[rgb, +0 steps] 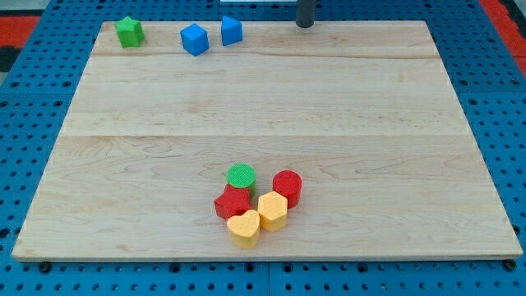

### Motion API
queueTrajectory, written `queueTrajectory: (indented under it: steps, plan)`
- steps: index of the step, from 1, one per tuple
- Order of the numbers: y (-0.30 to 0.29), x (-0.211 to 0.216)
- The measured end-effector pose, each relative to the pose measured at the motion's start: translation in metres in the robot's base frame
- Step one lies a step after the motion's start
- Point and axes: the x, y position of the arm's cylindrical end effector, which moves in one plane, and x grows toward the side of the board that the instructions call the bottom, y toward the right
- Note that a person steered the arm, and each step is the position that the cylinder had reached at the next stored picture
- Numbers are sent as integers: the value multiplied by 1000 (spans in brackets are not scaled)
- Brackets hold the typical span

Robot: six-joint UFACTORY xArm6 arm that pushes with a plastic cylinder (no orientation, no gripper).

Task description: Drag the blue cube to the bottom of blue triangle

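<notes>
Two blue plastic blocks sit near the top edge of the pale wooden board (271, 107): the blue cube (195, 39), and just to its right, slightly apart, the blue triangle (232, 30). My tip (305, 25) rests further right of the triangle, touching nothing; there is no pincer, only a bare rod. The cube looks light, rigid and likely to slide or spin, so I judge pushing on a flat face, centred, is safest. It is not yet below the triangle.
</notes>
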Motion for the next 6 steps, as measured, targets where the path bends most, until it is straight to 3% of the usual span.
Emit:
queueTrajectory:
  steps: [1,3,4,6]
  plan:
    - [-38,0]
    - [-183,0]
    - [-204,10]
    - [-188,69]
